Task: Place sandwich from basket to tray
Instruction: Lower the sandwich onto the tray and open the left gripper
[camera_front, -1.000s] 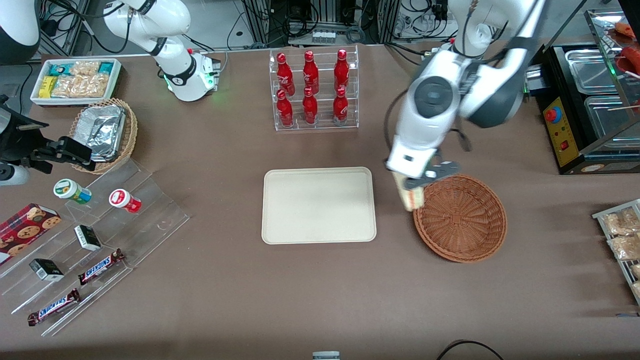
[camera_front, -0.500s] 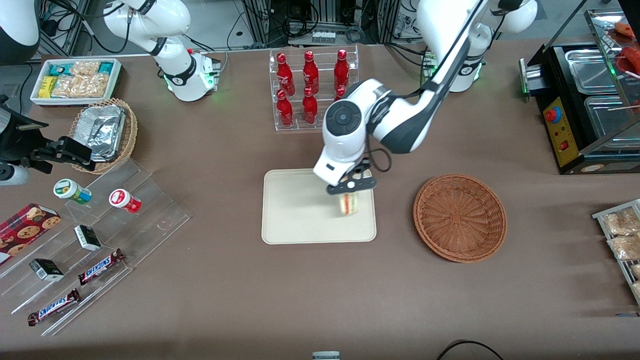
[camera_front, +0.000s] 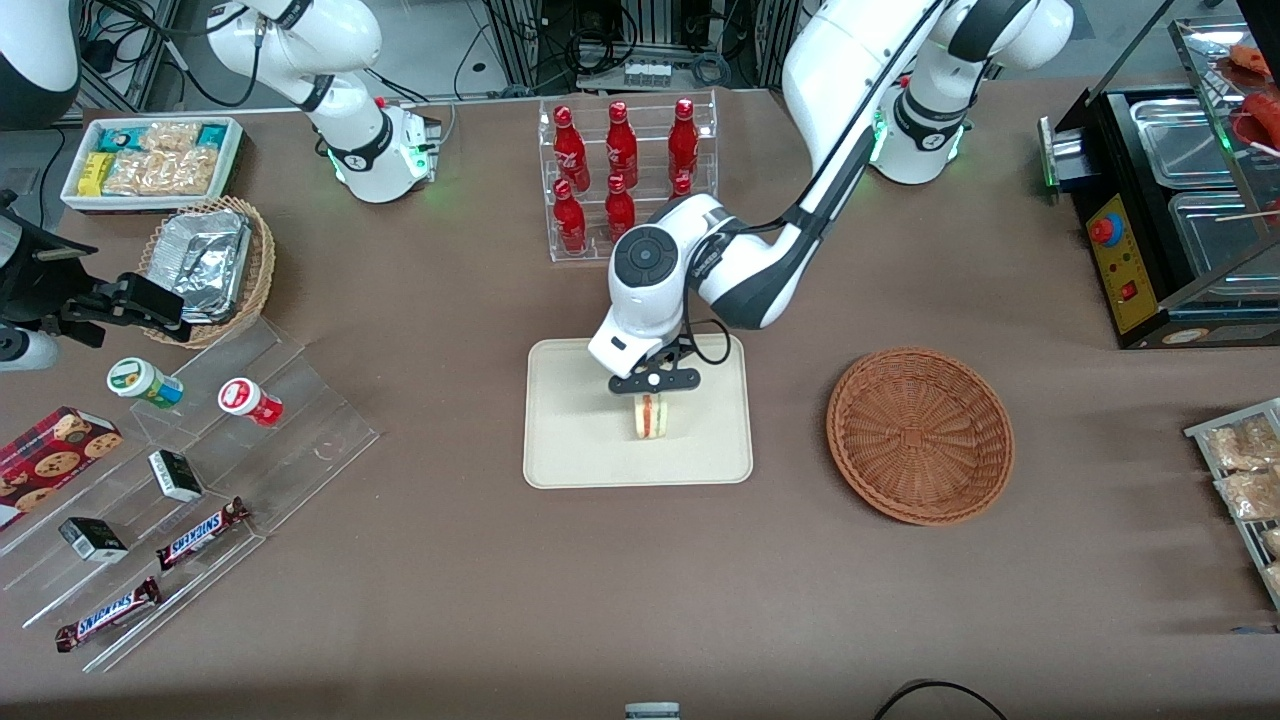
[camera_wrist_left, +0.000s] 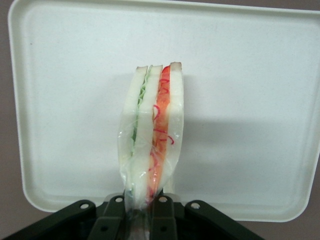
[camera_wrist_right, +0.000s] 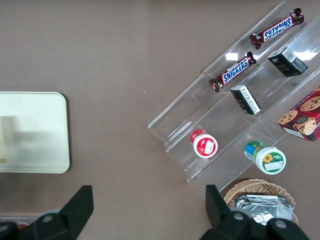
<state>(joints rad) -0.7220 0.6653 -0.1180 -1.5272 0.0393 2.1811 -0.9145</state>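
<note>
The pincer (camera_front: 655, 392), pinching the wrapped triangular white-bread sandwich (camera_front: 651, 416), has carried it from the round reddish-brown wicker basket (camera_front: 920, 435) to just above the cream rectangular tray (camera_front: 570, 440) beneath it; release likely comes next.

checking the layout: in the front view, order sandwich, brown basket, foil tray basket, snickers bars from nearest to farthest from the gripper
Measured from the gripper, over the tray:
1. sandwich, held in it.
2. basket, toward the working arm's end.
3. foil tray basket, toward the parked arm's end.
4. Snickers bars, nearest the front camera.
</note>
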